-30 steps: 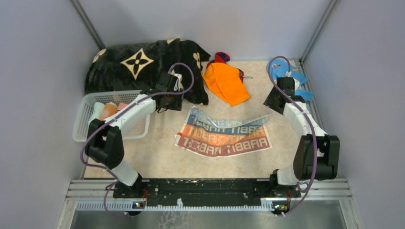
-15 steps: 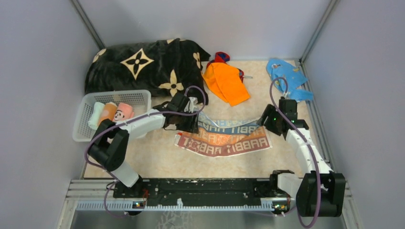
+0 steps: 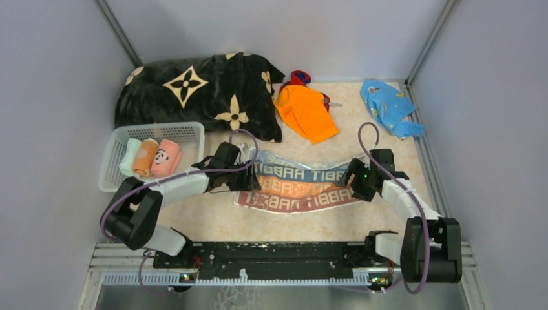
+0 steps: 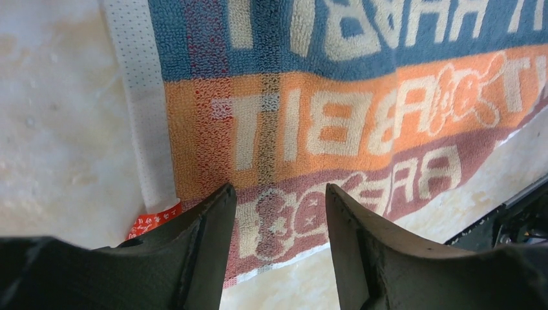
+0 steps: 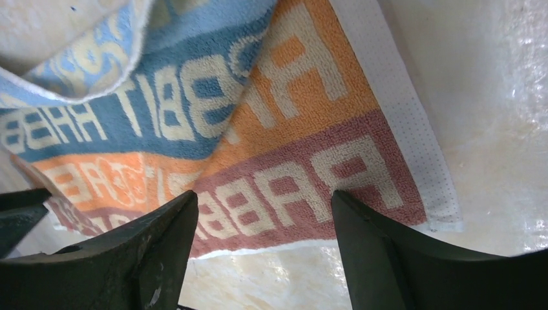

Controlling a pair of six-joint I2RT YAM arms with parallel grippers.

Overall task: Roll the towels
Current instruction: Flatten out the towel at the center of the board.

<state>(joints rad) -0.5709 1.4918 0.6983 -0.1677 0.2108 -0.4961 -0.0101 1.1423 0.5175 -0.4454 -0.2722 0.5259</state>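
L claw (image 4: 278,194) & R claw (image 5: 262,200) both agape, empty, printed towel (image 3: 300,187) long axis left-right

Pale grey walls (image 3: 52,97) enclose the beige marbled bench (image 3: 213,219) on three sides. Aluminium posts (image 3: 119,32) stand at the far corners.

RABBIT towel (image 3: 300,190) flat at ctr, far edge folded over.
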